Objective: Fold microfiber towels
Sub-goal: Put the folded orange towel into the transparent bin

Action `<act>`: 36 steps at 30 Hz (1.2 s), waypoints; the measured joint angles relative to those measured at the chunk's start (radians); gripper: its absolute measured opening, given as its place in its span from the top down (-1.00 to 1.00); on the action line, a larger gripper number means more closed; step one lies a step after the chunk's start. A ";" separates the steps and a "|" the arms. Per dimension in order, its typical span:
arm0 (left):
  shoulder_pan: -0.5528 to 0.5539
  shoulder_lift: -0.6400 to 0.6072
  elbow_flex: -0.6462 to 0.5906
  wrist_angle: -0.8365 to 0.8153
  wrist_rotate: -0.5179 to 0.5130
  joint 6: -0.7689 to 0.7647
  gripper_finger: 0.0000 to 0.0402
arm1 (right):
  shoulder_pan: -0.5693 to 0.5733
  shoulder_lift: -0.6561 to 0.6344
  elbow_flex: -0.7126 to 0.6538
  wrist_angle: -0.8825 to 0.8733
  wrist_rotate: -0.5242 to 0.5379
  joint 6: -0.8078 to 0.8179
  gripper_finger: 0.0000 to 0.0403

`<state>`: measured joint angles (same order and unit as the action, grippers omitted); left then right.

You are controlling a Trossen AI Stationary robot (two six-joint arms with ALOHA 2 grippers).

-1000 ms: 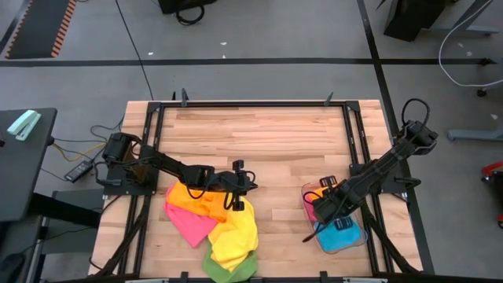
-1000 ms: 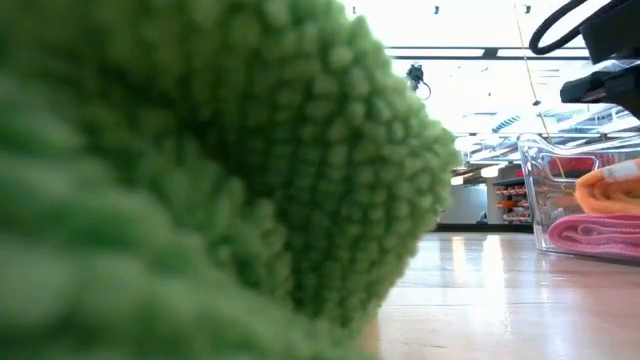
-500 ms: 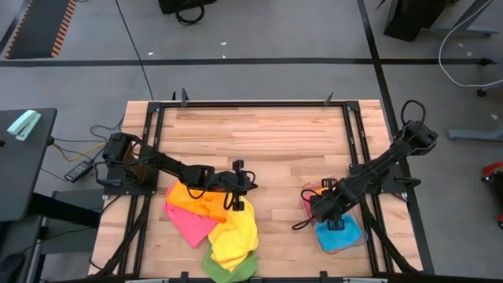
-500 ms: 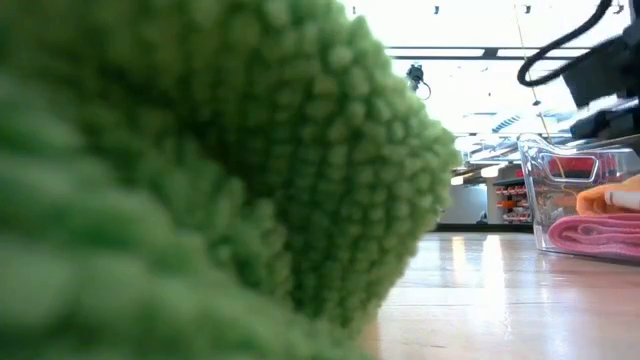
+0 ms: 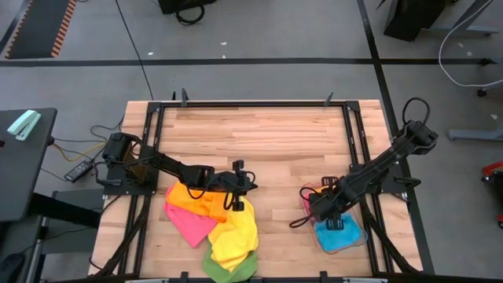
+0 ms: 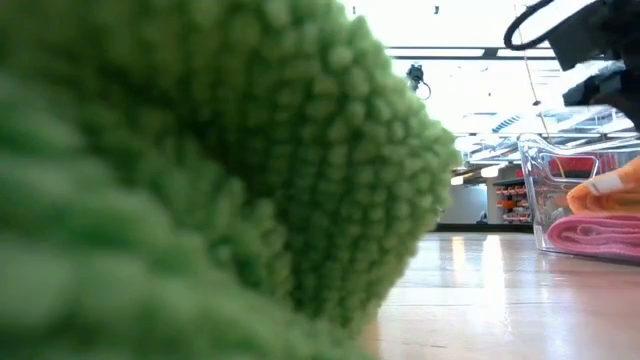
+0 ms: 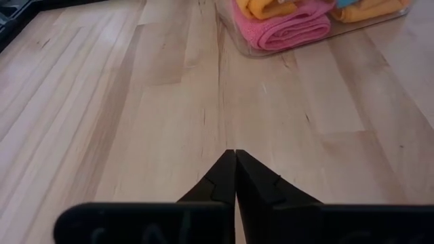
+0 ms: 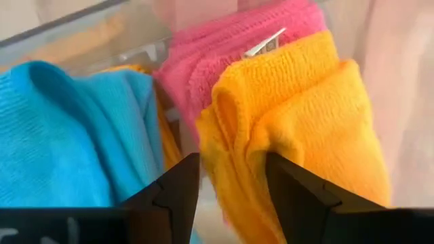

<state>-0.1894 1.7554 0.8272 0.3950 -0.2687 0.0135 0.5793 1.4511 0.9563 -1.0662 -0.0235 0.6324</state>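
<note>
A loose pile of microfiber towels lies at the near left: orange point(image 5: 189, 196), pink point(image 5: 189, 224), yellow point(image 5: 236, 236) and green point(image 5: 228, 267). The green towel point(image 6: 200, 180) fills most of the low view. My left gripper point(image 5: 238, 203) hovers at the pile's far right edge, shut point(image 7: 235, 154), with only bare wood showing past its tips. My right gripper point(image 5: 321, 208) points down into the clear bin point(image 6: 535, 190), open point(image 8: 230, 190). Its fingers stand either side of a fold of the folded orange towel point(image 8: 305, 115), beside folded pink point(image 8: 230, 47) and blue point(image 8: 68, 135) ones. My right gripper comes from above into the bin, its open fingers point(image 8: 295, 193) straddling the rounded fold point(image 8: 237, 129) of the orange towel. Whether they touch the cloth I cannot tell. The towel lies in the bin against the pink one.
Bare wooden tabletop point(image 5: 259, 141) stretches between the pile and the bin and across the whole far half. A black metal frame point(image 5: 251, 103) runs round the table's edges. The bin point(image 5: 357, 240) stands near the right front corner.
My right gripper has rolled about its downward axis above the bin and shifted a little toward the table's left. The towels in the pile and the left arm have kept still.
</note>
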 joint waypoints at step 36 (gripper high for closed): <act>-0.026 0.000 0.000 0.000 0.000 -0.002 0.91 | 0.009 -0.147 -0.318 0.202 0.071 0.386 0.47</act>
<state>-0.2155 1.7554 0.8272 0.3946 -0.2691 0.0113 0.5884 1.3043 0.6378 -0.8643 0.0476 1.0182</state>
